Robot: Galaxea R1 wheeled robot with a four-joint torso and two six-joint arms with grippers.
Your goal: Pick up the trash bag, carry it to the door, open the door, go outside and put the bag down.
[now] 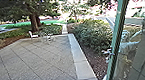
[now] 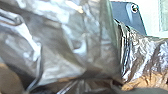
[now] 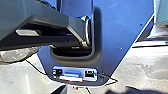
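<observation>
From your left claw outward, the trash bag [image 2: 62, 47] lies just beside the left wrist, its shiny plastic slack and creased, with no clear long axis to line up on. That makes your left arm look the nearer one. You can't tell whether the left claw is apart, together or clamped on the bag, nor how the right claw stands. Farther out, paving [image 1: 40, 63] spreads ahead and left; the green-edged glass [image 1: 117, 32] stands near right, your own white arm reflected in it.
</observation>
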